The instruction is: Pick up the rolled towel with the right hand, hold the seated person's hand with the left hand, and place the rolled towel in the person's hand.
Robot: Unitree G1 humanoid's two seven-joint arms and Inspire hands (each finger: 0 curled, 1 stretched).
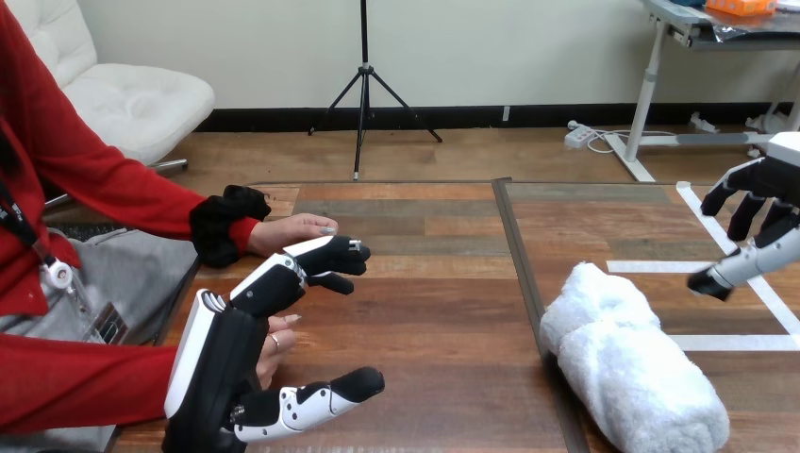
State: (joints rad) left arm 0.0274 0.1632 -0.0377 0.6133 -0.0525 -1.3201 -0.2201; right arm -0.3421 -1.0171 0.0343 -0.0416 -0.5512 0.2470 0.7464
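far left: person's farther hand (297,231) rests on the tabletop (434,311), fingers flat. person's nearer hand (276,342) sits lower down, mostly hidden behind the robot's left hand (226,363). left hand is spread, fingers (330,255) straight and reaching out over the nearer hand, thumb (325,396) stuck out below it. nothing is wrapped round the person's hand, so no hold yet. can't tell if the two touch.

middle: bare wood, dark seam running down it.

right of the seam: rolled towel (627,363) lies on the tabletop on its side, long axis slanting from upper left to lower right, near the bottom edge of the view, well apart from both of the person's hands.

far right: right hand (766,184) hangs above and to the right of the towel, apart from it, fingers loosely bent downward, thumb out, gripping nothing.

handling guess: white terry, looks light, soft and squashy, not fragile and not slippery. the roll could loosen or sag if pinched at one end or by an outer flap. best bet is to wrap across the middle of the roll, fingers over the top and thumb under the near side, squeezing enough to keep the layers together. the soft pile gives plenty of grip, so a firm close shouldn't hurt it.
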